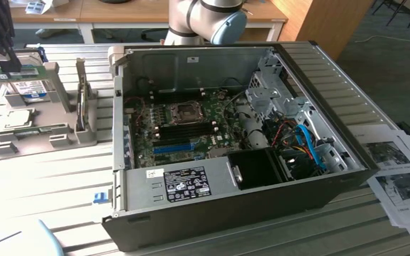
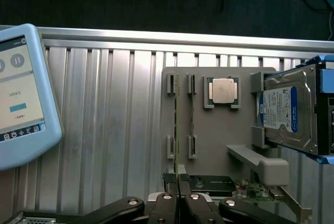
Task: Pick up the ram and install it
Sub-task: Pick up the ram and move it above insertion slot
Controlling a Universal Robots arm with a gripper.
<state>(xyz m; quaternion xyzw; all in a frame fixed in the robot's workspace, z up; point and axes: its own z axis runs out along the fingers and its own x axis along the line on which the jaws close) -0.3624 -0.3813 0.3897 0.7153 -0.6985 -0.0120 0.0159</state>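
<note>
One ribbed metal table (image 1: 62, 181) carries everything, with wooden desks (image 1: 119, 13) behind it and printed sheets (image 1: 401, 176) at the exterior view's right. The open computer case (image 1: 212, 213) holds a motherboard (image 1: 183, 130) with a blue slot (image 1: 173, 148), and cables (image 1: 301, 141). At the exterior view's left, beside the case, a grey tray (image 2: 214, 130) holds a hard drive (image 2: 289, 109) and a processor chip (image 2: 222, 89). The gripper (image 2: 178, 182), fingers pressed together, pinches the thin green ram (image 2: 176, 119) on edge over this tray.

I see a green ram (image 2: 177, 119), a plain grey holder (image 2: 219, 135), a hard drive (image 2: 284, 114) with blue-white label, and a pale blue tablet (image 2: 23, 93).
</note>
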